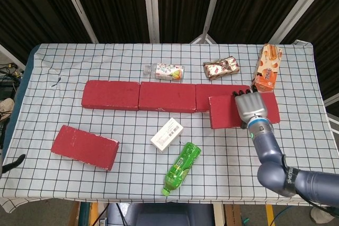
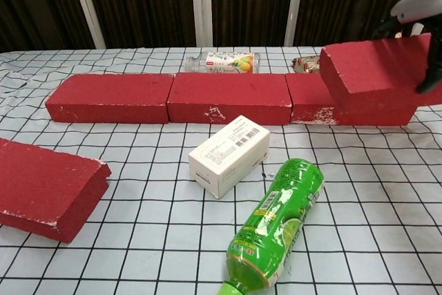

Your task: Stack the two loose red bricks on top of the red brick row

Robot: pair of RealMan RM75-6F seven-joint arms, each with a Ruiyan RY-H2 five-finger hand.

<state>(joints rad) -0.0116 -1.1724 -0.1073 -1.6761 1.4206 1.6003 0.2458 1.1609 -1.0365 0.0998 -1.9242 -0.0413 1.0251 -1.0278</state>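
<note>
Loose red brick (image 1: 228, 111), right side: held off the worktop (image 1: 63, 62) by the right robot hand (image 1: 251, 107), fingers over its top face. In the chest view it hangs tilted above the row's right end, overlapping the front of it; whether they touch cannot be told. Second loose brick (image 1: 85, 146) lies flat, front left, well apart from the row. Brick row (image 1: 153, 96): three bricks end to end across the middle. Left robot hand shows only at the head view's left edge.

Between row and front edge: white carton (image 1: 167, 134), green bottle (image 1: 181, 168) on its side just beside it. Behind the row: small clear bottle (image 1: 164, 71), foil snack pack (image 1: 221, 68), orange box (image 1: 266, 68) near the raised brick's far corner.
</note>
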